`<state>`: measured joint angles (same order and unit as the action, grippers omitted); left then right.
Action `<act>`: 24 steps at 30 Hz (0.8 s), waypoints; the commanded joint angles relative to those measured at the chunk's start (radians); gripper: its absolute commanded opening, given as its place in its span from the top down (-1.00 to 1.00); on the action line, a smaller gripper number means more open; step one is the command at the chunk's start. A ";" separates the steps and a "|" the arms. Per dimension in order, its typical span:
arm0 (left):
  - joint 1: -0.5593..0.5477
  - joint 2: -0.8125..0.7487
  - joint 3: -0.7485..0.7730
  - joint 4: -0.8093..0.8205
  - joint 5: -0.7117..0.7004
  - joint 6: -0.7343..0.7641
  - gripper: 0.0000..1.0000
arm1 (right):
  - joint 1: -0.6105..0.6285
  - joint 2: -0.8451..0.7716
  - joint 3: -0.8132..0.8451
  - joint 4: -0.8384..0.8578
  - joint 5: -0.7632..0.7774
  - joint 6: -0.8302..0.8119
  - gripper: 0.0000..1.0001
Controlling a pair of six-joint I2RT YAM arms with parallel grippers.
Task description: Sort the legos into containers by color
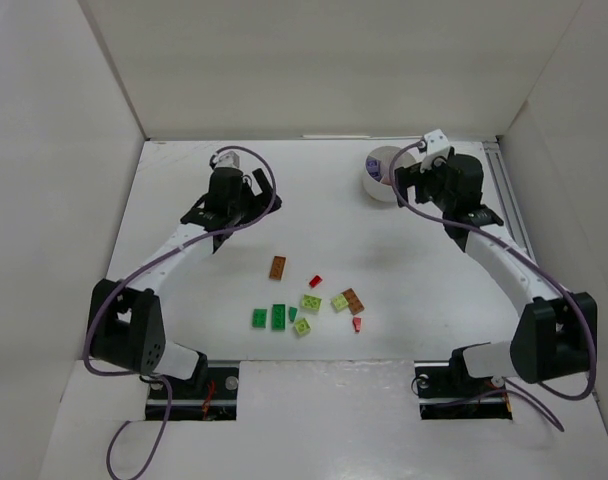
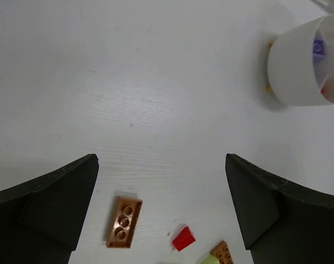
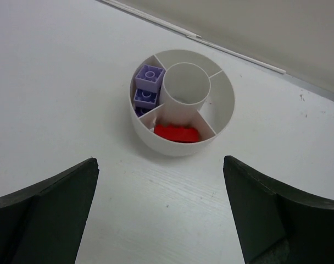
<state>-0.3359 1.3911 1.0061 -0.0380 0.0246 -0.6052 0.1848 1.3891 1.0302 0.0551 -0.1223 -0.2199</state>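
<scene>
Inside, the dish (image 3: pixel 178 149) holds purple legos (image 3: pixel 149 83) and a red brick (image 3: pixel 177 133).

Open tabletop (image 1: pixel 404 260) is stretching between the left gripper (image 2: pixel 160 159) and the white dish (image 2: pixel 299 66), with nothing standing along that path. The orange-brown brick (image 2: pixel 123 222) is lying apart from the other legos (image 1: pixel 310 302), leaving room on every side, while the rest are crowding close together. The right gripper (image 3: pixel 159 160), jaws wide, is facing the dish across bare table. Enclosure walls (image 1: pixel 64 150) are hemming in the left, back and right.
</scene>
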 commanded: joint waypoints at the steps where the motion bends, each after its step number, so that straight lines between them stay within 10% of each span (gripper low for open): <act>1: -0.037 0.032 -0.020 -0.075 0.017 0.032 -1.00 | 0.001 -0.068 -0.068 -0.014 -0.033 0.105 -1.00; 16: -0.178 0.083 -0.106 -0.186 -0.101 0.021 -0.85 | 0.067 -0.302 -0.280 -0.181 -0.053 0.195 -0.62; 24: -0.443 0.098 -0.086 -0.146 -0.123 0.195 -0.74 | 0.163 -0.372 -0.309 -0.305 0.027 0.215 -0.62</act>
<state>-0.7036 1.4845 0.9054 -0.2138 -0.0887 -0.5247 0.3290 1.0618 0.7383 -0.2012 -0.1352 -0.0254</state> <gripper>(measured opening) 0.888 0.813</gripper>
